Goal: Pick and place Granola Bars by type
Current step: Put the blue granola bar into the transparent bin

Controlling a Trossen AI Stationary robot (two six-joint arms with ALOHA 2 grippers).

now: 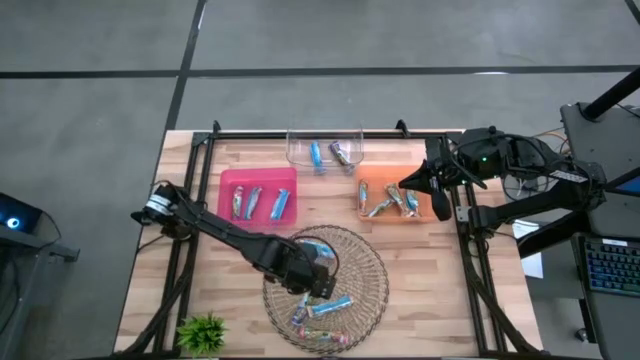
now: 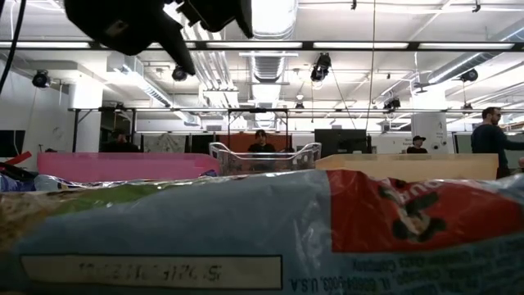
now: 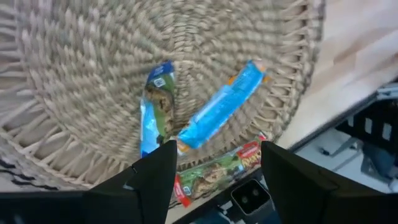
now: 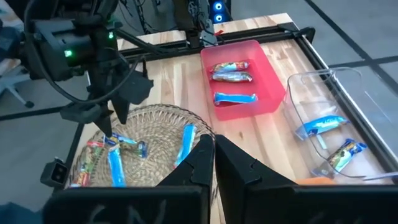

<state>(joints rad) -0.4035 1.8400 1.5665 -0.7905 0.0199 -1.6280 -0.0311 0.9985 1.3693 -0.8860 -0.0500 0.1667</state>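
We have our left pincer (image 1: 318,282) hanging over the round woven wicker basket (image 1: 370,262) near the front of the pale wooden bench (image 1: 420,300), its two dark fingers (image 3: 152,180) partly open and gripping nothing; we judge it is poised this way to drop on one of the shiny wrapped granola bars (image 3: 221,104) lying loose on the weave below. Our right pincer (image 1: 425,180) waits clenched and empty above the orange rectangular plastic tray (image 1: 362,180) at the right, clear of the basket so the two arms do not cross.

The trays sit in a row behind the basket, we think, so each type has its own place: the pink rectangular plastic tray (image 1: 228,180) holds three bars, the clear plastic bin (image 1: 296,150) at the back holds two, and the orange one holds several. A few bars remain in the basket.

From the left wrist we see a long bright blue bar lying slantwise, a second blue one with a brownish picture (image 3: 155,106) just beside it, and a green and red one (image 3: 217,171) at the rim. The wrappers look slick and crinkly. A small green plant (image 1: 203,331) stands at the front left corner
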